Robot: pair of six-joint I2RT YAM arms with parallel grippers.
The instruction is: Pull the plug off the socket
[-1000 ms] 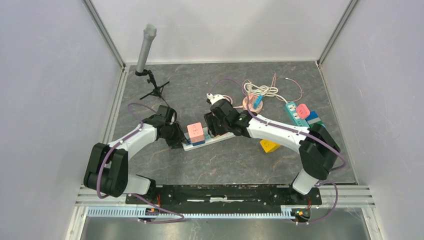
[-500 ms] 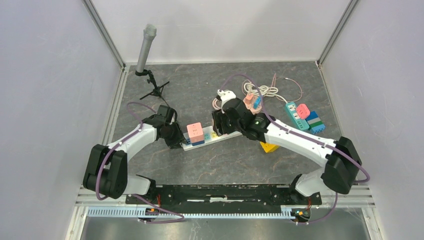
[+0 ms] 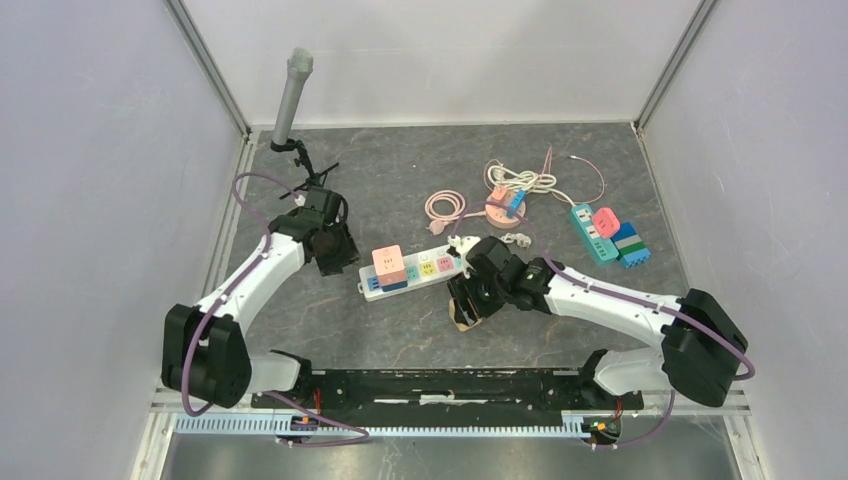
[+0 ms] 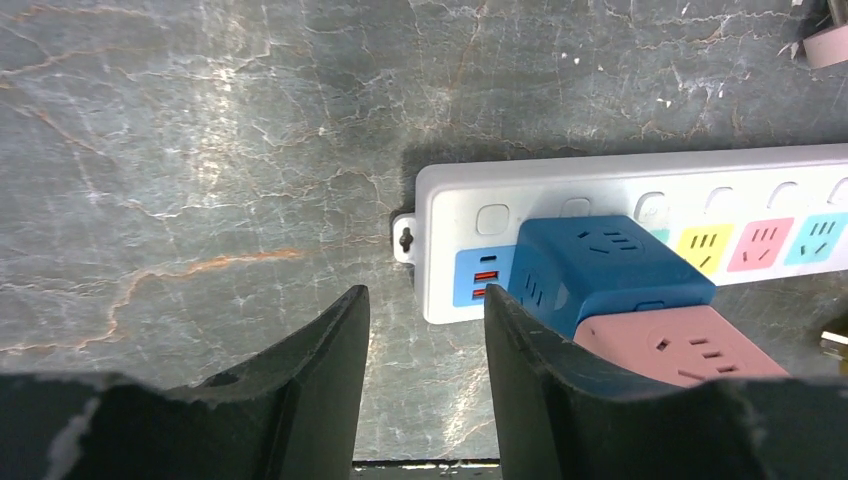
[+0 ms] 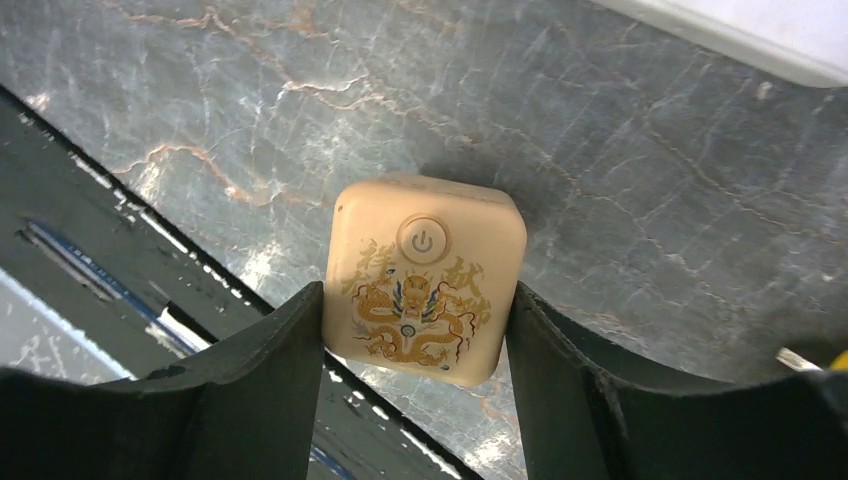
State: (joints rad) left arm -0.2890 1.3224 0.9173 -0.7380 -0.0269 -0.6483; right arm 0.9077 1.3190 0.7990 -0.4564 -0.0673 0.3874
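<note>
The cream plug (image 5: 425, 280), marked with a power symbol and a gold dragon, is gripped on both sides by the right gripper (image 5: 415, 305). It is held over the grey table (image 3: 400, 180), near the front edge and apart from the white power strip (image 3: 415, 272). A blue cube adapter (image 4: 600, 260) is seated in the strip's left end, with a pink cube (image 4: 680, 345) stacked on it. Yellow, pink and teal sockets are seen beside them. The left gripper (image 4: 425, 310) is positioned just off the strip's left end, its fingers parted around nothing.
</note>
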